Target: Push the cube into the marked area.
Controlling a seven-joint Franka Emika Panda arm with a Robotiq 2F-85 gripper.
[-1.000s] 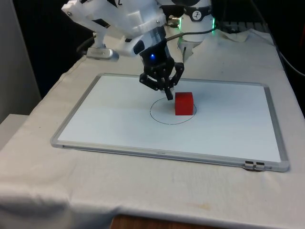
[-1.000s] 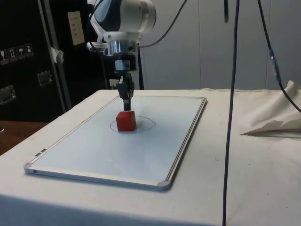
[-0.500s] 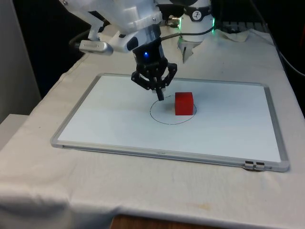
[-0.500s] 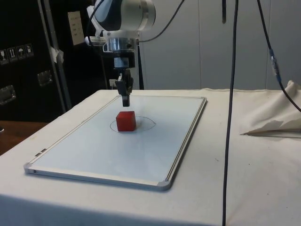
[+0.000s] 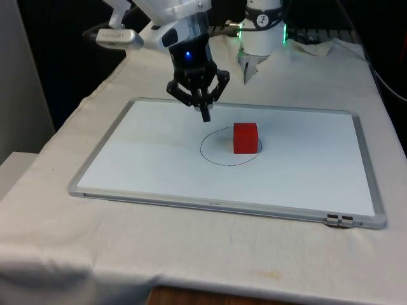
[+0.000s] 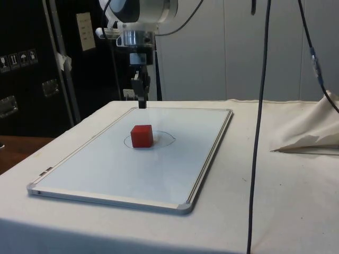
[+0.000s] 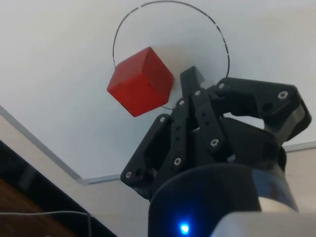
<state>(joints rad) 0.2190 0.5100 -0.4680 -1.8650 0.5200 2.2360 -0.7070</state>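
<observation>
Wrist view shows the gripper (image 7: pixel 193 79) with its two fingers pressed together and nothing between them. It hangs above the whiteboard (image 5: pixel 159 165), clear of the surface, toward the far side of the board in the front view (image 5: pixel 205 116) and in the side view (image 6: pixel 142 103). The red cube (image 5: pixel 245 138) sits apart from it, on the board, inside the drawn circle (image 5: pixel 213 155) and close to the circle's edge on the front view's right. In the side view the cube (image 6: pixel 142 136) stands flat. The board lies on the white cloth (image 5: pixel 191 248).
</observation>
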